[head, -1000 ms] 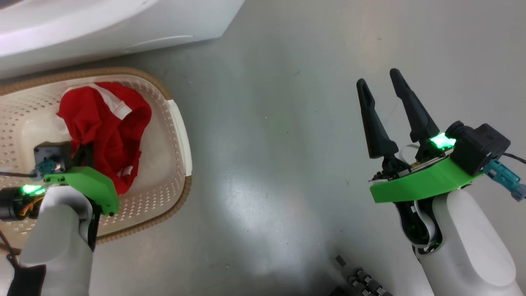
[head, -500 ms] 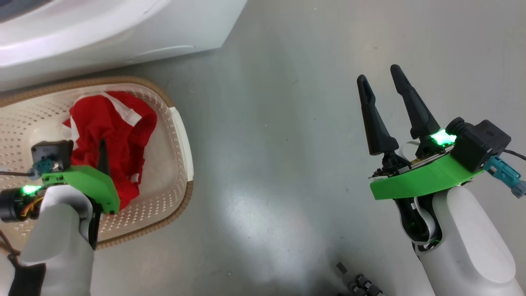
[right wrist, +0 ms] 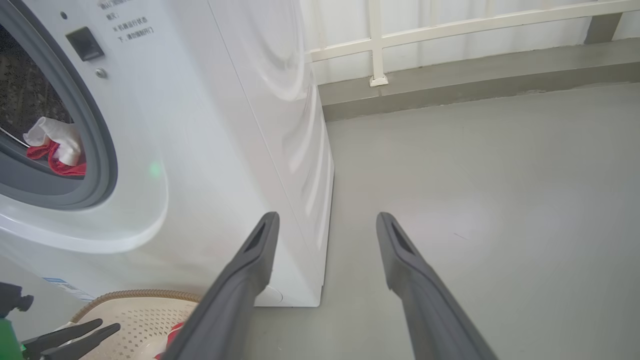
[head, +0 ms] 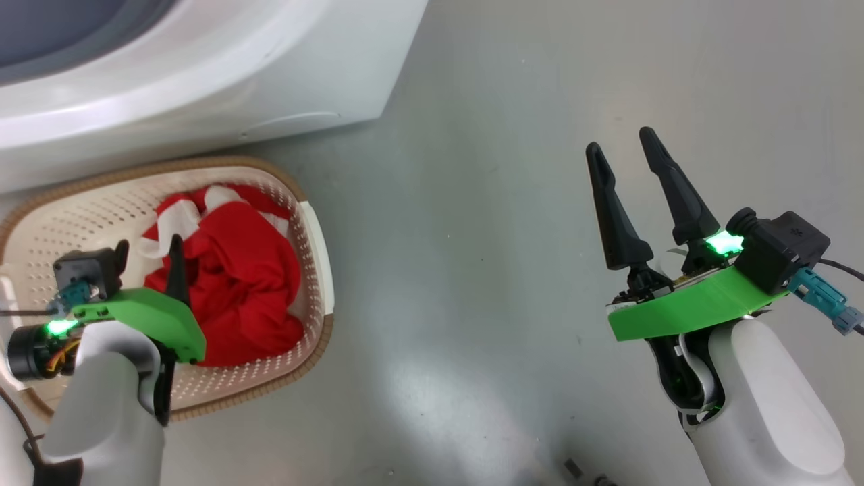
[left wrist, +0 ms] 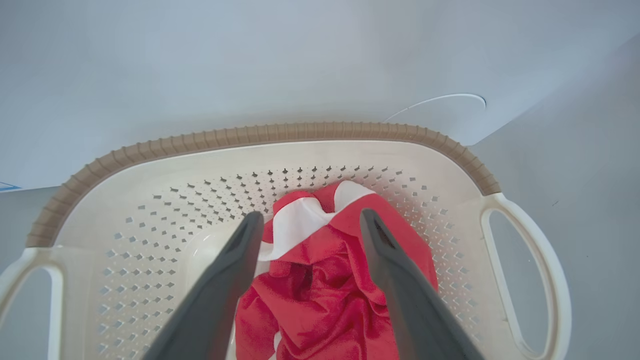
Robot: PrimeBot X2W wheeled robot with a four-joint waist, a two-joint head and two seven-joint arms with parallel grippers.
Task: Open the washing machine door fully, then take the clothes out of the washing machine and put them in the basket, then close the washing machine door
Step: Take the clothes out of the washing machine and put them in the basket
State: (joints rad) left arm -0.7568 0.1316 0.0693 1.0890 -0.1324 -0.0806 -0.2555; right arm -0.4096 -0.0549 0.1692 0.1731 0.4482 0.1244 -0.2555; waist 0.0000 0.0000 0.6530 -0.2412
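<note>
The cream basket (head: 67, 216) stands on the floor against the white washing machine (head: 202, 81). Red and white clothes (head: 243, 290) lie heaped inside it. My left gripper (head: 150, 251) hovers over the basket, open, and in the left wrist view its fingers (left wrist: 220, 290) straddle the clothes (left wrist: 320, 295) without gripping them. My right gripper (head: 621, 142) is open and holds nothing above bare floor to the right. In the right wrist view more red and white clothes (right wrist: 55, 147) lie in the drum behind the grey rubber ring (right wrist: 95, 150). The washing machine door is out of view.
Grey floor (head: 472, 236) stretches between the basket and my right arm. A white railing (right wrist: 380, 45) and a low kerb run behind the machine. The basket's white handle (left wrist: 545, 280) faces the open floor.
My left gripper has opened and let go of the red clothes, which now lie in the basket. The head camera has tilted, showing more of the machine. My right arm has risen a little.
</note>
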